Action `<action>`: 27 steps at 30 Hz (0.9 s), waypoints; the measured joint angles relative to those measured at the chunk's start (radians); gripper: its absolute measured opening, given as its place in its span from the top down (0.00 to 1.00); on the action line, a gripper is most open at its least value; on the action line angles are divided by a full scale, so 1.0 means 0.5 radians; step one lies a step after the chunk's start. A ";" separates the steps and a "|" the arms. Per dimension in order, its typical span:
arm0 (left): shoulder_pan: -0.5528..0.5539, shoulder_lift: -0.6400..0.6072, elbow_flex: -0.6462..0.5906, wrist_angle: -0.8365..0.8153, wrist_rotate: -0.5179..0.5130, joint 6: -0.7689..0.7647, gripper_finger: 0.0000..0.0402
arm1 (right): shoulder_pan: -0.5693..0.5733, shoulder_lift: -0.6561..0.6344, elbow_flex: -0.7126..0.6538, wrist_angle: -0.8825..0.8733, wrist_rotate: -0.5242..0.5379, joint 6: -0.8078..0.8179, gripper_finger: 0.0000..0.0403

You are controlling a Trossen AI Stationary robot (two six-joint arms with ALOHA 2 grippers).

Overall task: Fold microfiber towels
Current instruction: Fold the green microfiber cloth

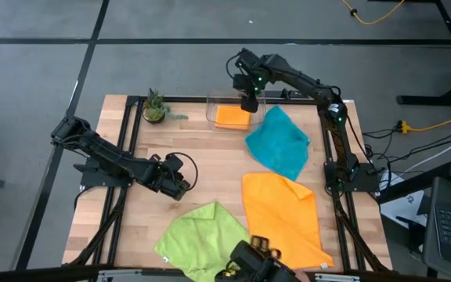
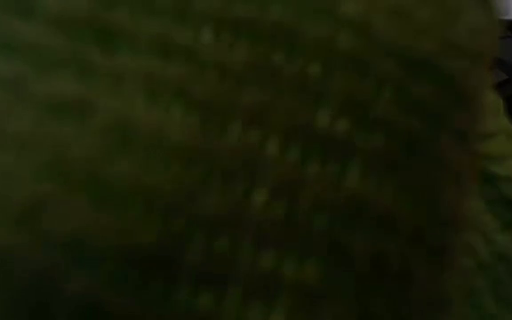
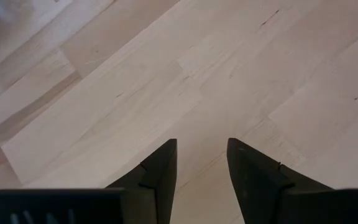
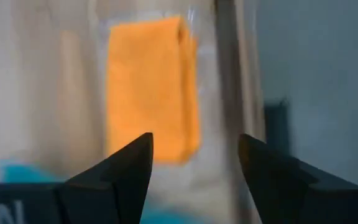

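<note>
Left gripper [image 3: 202, 168] above bare counter [image 3: 229, 68]

Its two dark fingers [image 3: 157, 177] stood apart with nothing between them, pointing over pale wooden planks that ran diagonally.

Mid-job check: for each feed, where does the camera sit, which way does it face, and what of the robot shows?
High view: overhead, straight down on the wooden table; both arms show.
Low view: tabletop height, blocked by lime green microfiber towel; no robot.
Left wrist view: faces bare tabletop past the open left gripper.
Right wrist view: faces the folded orange microfiber towel in the clear plastic bin, past the open right gripper.
Shared: high and right wrist views show that towel and bin.
</note>
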 joint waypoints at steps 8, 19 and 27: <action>-0.004 0.000 0.000 0.004 -0.001 -0.001 0.66 | 0.051 -0.002 0.114 -0.690 -0.007 0.636 0.42; -0.122 0.001 -0.001 0.039 -0.003 -0.012 0.66 | 0.623 -0.058 0.036 -0.701 -0.009 0.732 0.42; -0.235 0.001 -0.001 0.059 -0.005 -0.019 0.66 | 1.116 -0.274 0.031 -0.701 0.063 0.680 0.42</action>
